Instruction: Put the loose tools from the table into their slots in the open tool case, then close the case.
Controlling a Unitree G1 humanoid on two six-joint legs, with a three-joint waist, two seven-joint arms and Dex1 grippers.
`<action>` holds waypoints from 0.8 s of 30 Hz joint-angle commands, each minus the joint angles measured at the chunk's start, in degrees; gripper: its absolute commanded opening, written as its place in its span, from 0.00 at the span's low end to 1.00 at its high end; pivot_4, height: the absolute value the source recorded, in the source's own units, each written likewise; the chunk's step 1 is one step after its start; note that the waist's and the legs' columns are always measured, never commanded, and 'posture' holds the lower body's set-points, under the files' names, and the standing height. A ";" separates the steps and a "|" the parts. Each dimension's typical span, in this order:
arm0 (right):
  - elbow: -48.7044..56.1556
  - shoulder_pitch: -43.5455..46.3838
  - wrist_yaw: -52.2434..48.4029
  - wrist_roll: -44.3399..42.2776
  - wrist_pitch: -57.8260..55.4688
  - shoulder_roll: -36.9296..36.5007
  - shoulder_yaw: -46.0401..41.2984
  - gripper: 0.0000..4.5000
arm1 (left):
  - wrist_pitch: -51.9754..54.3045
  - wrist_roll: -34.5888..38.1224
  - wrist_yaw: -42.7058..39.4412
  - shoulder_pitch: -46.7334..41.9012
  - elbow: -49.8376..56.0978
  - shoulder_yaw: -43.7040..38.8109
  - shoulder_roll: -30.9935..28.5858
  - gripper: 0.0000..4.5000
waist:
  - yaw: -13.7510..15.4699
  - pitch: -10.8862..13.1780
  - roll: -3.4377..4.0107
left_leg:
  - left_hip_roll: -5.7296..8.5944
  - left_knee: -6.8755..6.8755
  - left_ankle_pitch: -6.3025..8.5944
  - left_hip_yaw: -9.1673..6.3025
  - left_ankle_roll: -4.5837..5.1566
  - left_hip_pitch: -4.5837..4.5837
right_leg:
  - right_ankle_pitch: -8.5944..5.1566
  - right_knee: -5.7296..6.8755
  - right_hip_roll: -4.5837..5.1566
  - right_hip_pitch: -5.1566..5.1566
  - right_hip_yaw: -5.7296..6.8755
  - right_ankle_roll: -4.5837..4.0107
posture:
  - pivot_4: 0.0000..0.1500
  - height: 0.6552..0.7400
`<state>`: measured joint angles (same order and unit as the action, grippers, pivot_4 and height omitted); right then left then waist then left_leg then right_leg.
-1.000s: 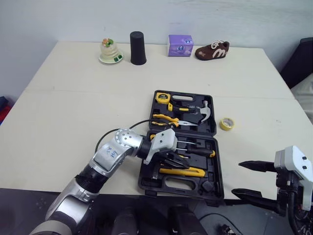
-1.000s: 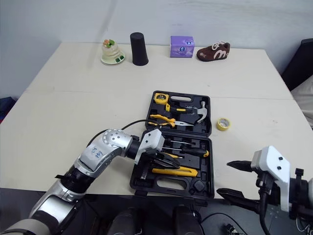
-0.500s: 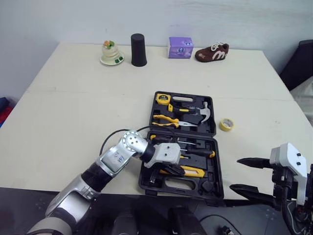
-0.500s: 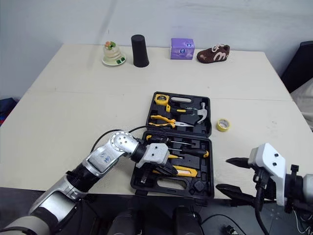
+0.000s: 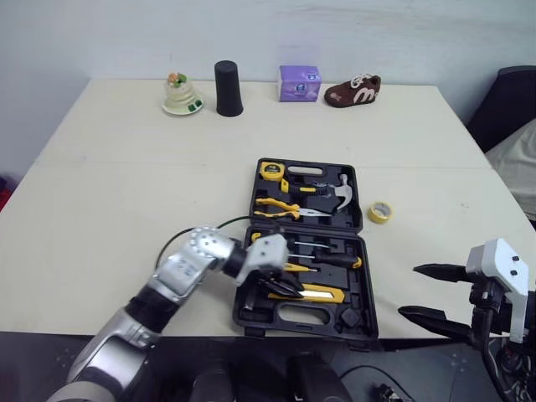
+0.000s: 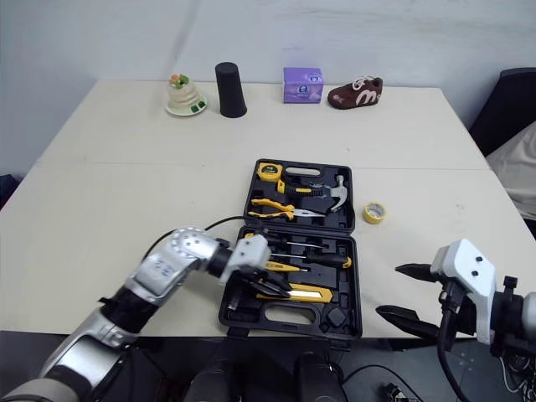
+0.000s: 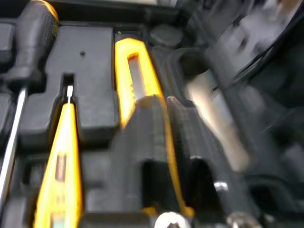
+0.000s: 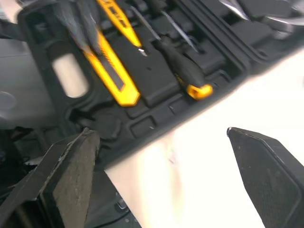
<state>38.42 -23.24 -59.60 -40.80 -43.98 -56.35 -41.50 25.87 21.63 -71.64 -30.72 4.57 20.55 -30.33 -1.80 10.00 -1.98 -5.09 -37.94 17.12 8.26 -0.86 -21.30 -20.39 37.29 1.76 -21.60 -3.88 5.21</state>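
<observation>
The black tool case [image 5: 362,251] lies open on the table. Its far half holds a tape measure, pliers and a hammer [image 5: 343,191]. The near half holds screwdrivers [image 5: 331,260] and a yellow utility knife [image 5: 322,293]. My left gripper [image 5: 285,287] is shut and rests low in the near half, right over the knife [image 7: 135,71]. A yellow tape roll [image 5: 381,212] lies loose on the table to the right of the case. My right gripper [image 5: 427,291] is open, with nothing in it, at the table's front edge right of the case; its wide-apart fingers [image 8: 71,161] point toward the case but stop short of it.
Along the table's far edge stand a small cake-like ornament [image 5: 177,94], a black cup [image 5: 226,88], a purple box [image 5: 299,83] and a brown shoe [image 5: 352,90]. Bare tabletop stretches to the left of the case.
The camera has shifted. My left gripper has moved from above the screwdrivers toward the case's front, onto the yellow knife. The right gripper has stayed open in about the same place.
</observation>
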 commanded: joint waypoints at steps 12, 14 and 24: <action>-23.95 -5.61 -3.44 9.61 8.72 1.91 -16.47 1.00 | 5.49 6.73 10.85 16.77 -7.30 -41.28 -21.86 1.00 | -0.02 0.03 -0.01 | 0.12 0.39 0.21 0.03 -0.07 0.12 | -0.09 -0.38 0.45 0.03 0.42 -0.18 | 1.00 0.89; -26.70 -3.00 -4.40 10.03 9.90 -0.69 -13.99 1.00 | 7.54 8.16 10.37 17.70 -4.81 -42.27 -23.16 1.00 | -0.02 0.04 0.00 | 0.28 0.64 0.18 0.04 -0.03 0.13 | -0.08 -0.52 0.63 0.02 0.44 -0.18 | 1.00 0.89; -33.83 29.11 -10.57 16.60 16.47 -16.99 22.53 1.00 | 13.19 16.69 7.25 3.17 13.18 -29.10 -18.09 1.00 | -0.14 0.47 0.50 | 0.41 0.66 -0.10 0.23 -0.21 0.09 | 0.11 -0.66 0.60 -0.01 0.57 0.16 | 1.00 0.89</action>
<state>6.29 4.58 -69.07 -25.85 -28.41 -72.33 -22.35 38.74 36.88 -63.90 -27.16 16.01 -9.03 -48.07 -1.95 10.47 -1.48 -4.64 -37.25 17.01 8.53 -1.08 -21.20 -20.28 36.61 2.36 -21.62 -3.35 5.38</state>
